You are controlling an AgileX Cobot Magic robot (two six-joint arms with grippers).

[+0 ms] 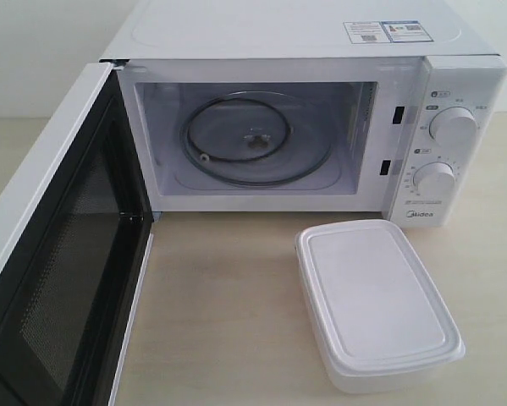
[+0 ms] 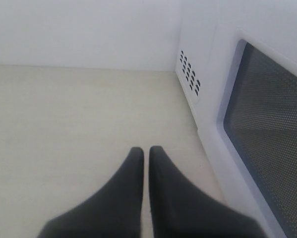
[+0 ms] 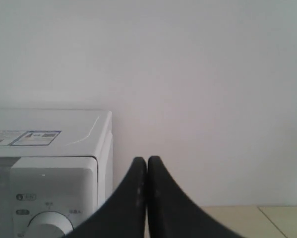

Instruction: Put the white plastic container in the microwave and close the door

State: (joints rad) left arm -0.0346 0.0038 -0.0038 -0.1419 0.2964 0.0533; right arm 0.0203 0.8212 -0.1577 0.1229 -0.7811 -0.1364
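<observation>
White plastic container [image 1: 376, 304], lid on, sits flat on the pale table [image 1: 228, 313] at about 5 o'clock in my exterior view, just in front of the microwave's control panel and outside the cavity. On the left wrist camera I see the left gripper [image 2: 146, 151] with its black fingers pressed together and nothing between them, over bare tabletop beside the outer face of the door [image 1: 58, 279]. That door stands swung wide open at 8 o'clock, its black-framed mesh inner side facing me. Behind it, at 12 o'clock, the microwave [image 1: 236, 30] shows its open cavity with the glass turntable [image 1: 253, 139] lying in place and nothing on it. At 2 o'clock are the two round knobs, the upper knob [image 1: 454, 127] above the lower knob [image 1: 433, 179]. Farther back, sticker labels [image 1: 384, 31] sit on the top panel. On the right wrist camera the right gripper [image 3: 147, 161] is likewise fully closed and empty, held near the microwave's knob-side top corner with the plain wall [image 3: 198, 74] beyond it.
</observation>
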